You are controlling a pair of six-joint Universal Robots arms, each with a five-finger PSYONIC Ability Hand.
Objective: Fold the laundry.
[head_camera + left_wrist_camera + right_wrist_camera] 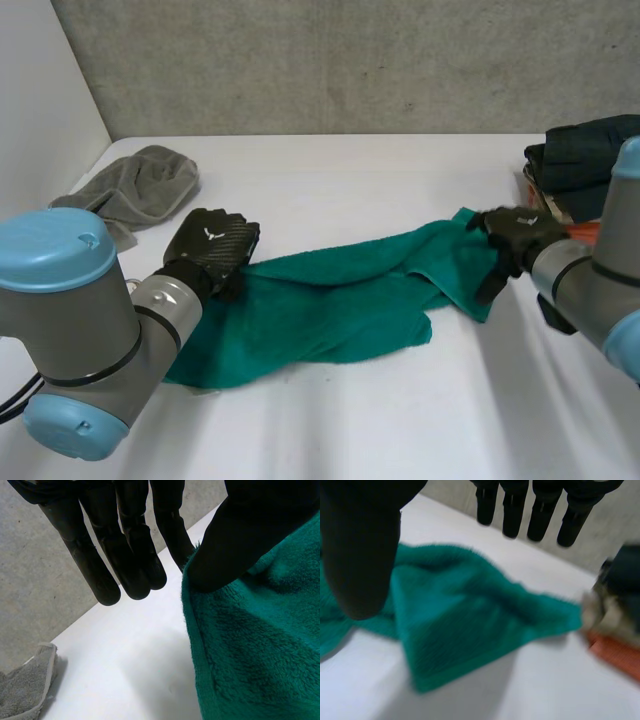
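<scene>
A green towel (330,300) lies stretched and rumpled across the middle of the white table (350,420). My left hand (212,248) is at its left end. In the left wrist view the fingers (130,555) are straight and the thumb (240,535) presses the towel's edge (260,645) against them, a pinch. My right hand (515,235) hovers at the towel's right corner. In the right wrist view its fingers (540,510) are straight, the thumb (360,555) stands apart, and the towel's corner (470,630) lies loose on the table under the palm.
A grey cloth (140,185) lies crumpled at the back left, past my left hand's fingertips (22,690). A pile of dark folded clothes (585,160) with something orange (580,230) under it sits at the right edge. A grey wall closes the back.
</scene>
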